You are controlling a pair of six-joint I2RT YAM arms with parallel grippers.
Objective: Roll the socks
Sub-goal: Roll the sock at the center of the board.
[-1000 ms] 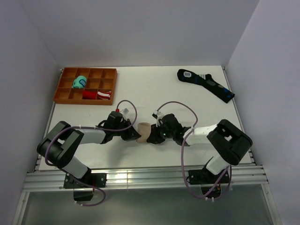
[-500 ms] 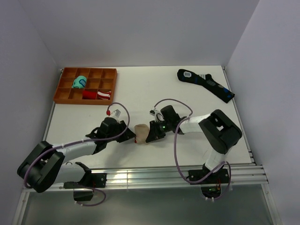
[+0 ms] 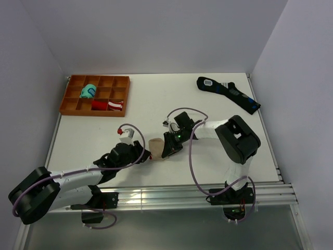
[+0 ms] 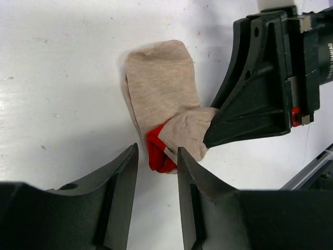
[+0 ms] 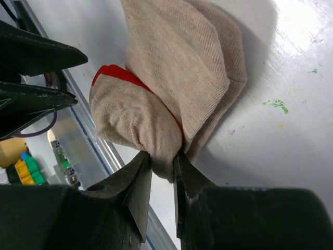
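In the top external view, the left arm [image 3: 67, 177] is stretched low from the lower left of the frame towards the centre, where the left gripper [image 3: 143, 154] is stopped just left of the socks [image 3: 155, 148], a small beige roll on the white table [image 3: 104, 135]. The right arm [image 3: 237, 138] is folded at centre right, its forearm running left so that the right gripper [image 3: 166, 148] meets the roll's right side. An orange tray [image 3: 70, 107] lies at upper left and a black sock [image 3: 228, 92] at upper right. Compared with a second ago, the left arm has been extended and lowered, its elbow carried to the lower left, the right elbow has been drawn up and inwards, and the roll has hardly been shifted. In the left wrist view, the left gripper [image 4: 156, 155] is seen with its fingers parted by a narrow gap where before they were closed; the red end of the socks [image 4: 161, 88] lies at the tips, and no pinch is seen. The right gripper's finger [image 4: 250, 99] is pressed on the fold from the right. In the right wrist view, the right gripper [image 5: 162, 162] is clamped on a beige fold of the socks [image 5: 177, 62] at bottom centre.
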